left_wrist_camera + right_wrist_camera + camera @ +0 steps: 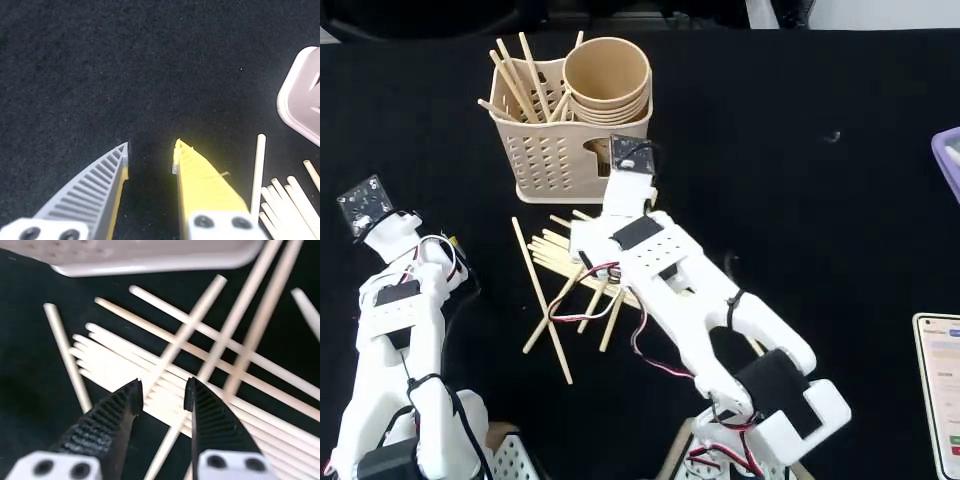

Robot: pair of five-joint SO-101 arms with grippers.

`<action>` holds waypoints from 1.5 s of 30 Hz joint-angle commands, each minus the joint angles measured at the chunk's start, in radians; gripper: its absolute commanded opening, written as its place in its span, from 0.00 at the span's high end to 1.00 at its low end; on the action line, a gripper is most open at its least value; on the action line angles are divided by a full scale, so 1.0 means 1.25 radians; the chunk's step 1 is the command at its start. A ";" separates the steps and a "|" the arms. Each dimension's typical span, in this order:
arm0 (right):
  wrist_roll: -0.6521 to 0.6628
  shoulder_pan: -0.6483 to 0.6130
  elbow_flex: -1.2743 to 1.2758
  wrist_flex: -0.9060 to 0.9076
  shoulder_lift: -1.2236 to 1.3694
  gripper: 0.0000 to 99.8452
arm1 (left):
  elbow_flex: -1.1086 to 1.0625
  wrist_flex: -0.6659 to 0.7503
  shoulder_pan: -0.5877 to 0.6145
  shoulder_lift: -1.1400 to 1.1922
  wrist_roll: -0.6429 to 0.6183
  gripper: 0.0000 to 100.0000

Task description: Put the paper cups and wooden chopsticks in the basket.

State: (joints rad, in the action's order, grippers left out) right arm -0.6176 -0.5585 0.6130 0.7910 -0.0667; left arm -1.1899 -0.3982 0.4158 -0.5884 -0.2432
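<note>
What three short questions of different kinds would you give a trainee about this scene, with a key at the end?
1. True or false: the paper cups lie outside the basket.
2. Multiple choice: the right gripper hangs over A) the loose chopsticks; B) a paper cup; C) the basket.
3. Fill in the missing word: the left gripper is ___ (open or shut).

Key
1. False: they stand stacked inside the basket.
2. A
3. open
</note>
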 commanded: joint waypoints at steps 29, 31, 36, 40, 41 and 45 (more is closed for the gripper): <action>0.096 0.099 -0.206 0.115 0.228 0.86 | 0.004 0.015 -0.003 -0.025 -0.007 0.84; 0.096 0.099 -0.206 0.150 0.231 0.86 | 0.004 0.015 -0.003 -0.025 -0.007 0.84; 0.098 0.109 -0.206 0.247 0.226 0.86 | 0.004 0.015 -0.003 -0.025 -0.007 0.84; 0.122 0.137 -0.190 0.244 0.225 0.98 | 0.004 0.015 -0.003 -0.025 -0.007 0.84; 0.164 0.141 -0.186 0.242 0.225 0.99 | 0.004 0.015 -0.003 -0.025 -0.007 0.84; 0.211 0.167 -0.142 0.236 0.219 0.99 | 0.004 0.015 -0.003 -0.025 -0.007 0.84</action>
State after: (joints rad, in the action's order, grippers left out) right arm -0.3874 -0.3928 0.3951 1.0825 0.2217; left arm -1.1899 -0.3982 0.4158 -0.5884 -0.2432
